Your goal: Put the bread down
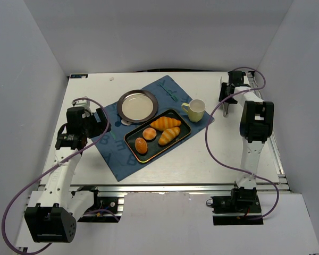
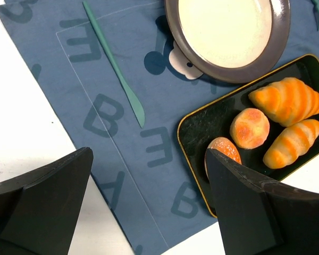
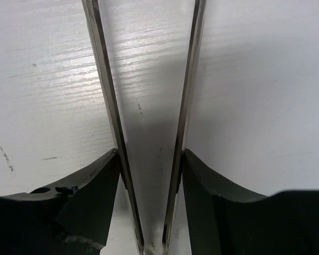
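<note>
Bread point(image 2: 224, 149) lies in the near-left corner of the black tray point(image 2: 202, 125), just past the tip of the left hand's right finger, which hides its lower part. Left hand point(image 2: 149, 154) hangs above the blue lettered placemat point(image 2: 149, 95), fingers spread wide, nothing between them. The tray's left edge sits just inside that right finger.

Further out on the hand's right, in the same tray: a small round orange bun point(image 2: 250, 128) just beside the bread, then two long croissant-like breads point(image 2: 287, 101) point(image 2: 292, 142) beyond it. Ahead and to the right, a dark-rimmed plate point(image 2: 228, 75) with a cream centre. Ahead and slightly left, a teal knife point(image 2: 117, 69) lies on the placemat.

Right hand point(image 3: 150, 154) sits well apart over the bare white desk point(image 3: 266, 79), fingers pressed on the outer faces of metal tongs point(image 3: 103, 79), whose arms splay away from the hand.
</note>
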### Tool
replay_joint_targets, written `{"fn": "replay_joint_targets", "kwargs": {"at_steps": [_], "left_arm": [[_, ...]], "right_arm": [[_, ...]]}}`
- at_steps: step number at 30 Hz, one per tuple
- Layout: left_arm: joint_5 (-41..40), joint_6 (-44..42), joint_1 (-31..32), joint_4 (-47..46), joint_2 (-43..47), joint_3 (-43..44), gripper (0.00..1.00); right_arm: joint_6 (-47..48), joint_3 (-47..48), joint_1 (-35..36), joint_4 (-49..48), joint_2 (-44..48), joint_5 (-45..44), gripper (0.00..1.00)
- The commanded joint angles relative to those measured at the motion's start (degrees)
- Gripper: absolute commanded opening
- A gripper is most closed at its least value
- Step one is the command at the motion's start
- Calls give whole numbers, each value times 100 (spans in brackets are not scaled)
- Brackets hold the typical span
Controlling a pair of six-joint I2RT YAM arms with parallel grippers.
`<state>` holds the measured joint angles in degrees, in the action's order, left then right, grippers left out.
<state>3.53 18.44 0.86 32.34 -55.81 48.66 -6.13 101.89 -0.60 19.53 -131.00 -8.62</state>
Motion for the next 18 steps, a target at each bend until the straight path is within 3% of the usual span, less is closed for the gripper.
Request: {"fn": "replay_joint_targets", "kwargs": {"at_steps": [1, 8, 18], "left_arm": [[7, -42, 2, 71, 79, 98, 98], [86, 28, 2, 124, 132, 135, 98], [60, -77, 2, 519, 386, 126, 98]], "right_arm": [[-108, 77, 25, -125, 573, -139, 54], [-134, -467, 25, -116, 2437, -737, 54], [-55, -776, 25, 918, 4686, -501, 54]]}}
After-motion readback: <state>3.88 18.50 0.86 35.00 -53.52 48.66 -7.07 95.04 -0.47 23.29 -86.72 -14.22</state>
